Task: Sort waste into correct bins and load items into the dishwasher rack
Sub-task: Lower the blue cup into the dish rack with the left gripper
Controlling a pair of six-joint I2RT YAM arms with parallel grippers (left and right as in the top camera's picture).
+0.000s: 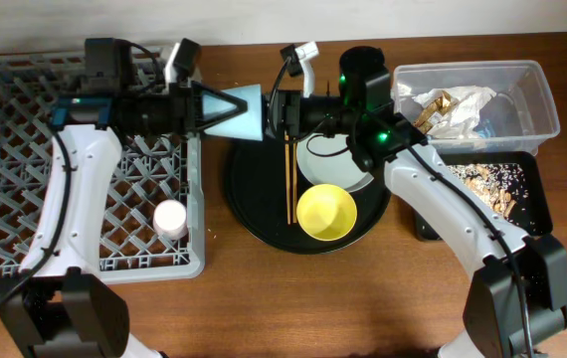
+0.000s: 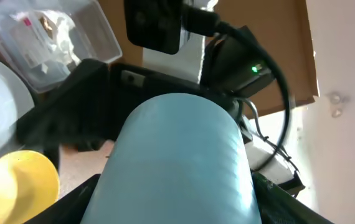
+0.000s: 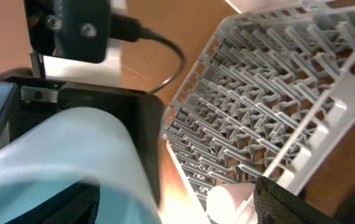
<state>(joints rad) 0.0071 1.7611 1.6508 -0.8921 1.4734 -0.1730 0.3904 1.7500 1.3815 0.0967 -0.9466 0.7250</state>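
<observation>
Overhead: light blue cup [image 1: 249,112] lies sideways at upper centre, clamped in my left fingers [image 1: 209,99]. Right fingers [image 1: 282,107] meet its right end, opening. Rack [image 1: 5,249] lies leftward.

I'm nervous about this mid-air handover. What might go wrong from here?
1. The light blue cup hangs between the left claw, shut on its tapered wall, and the right claw, which looks parted. A weak hold could let it slip and drop.
2. On the swing into the dishwasher rack, it may knock the cup there or catch on the pegs.
</observation>
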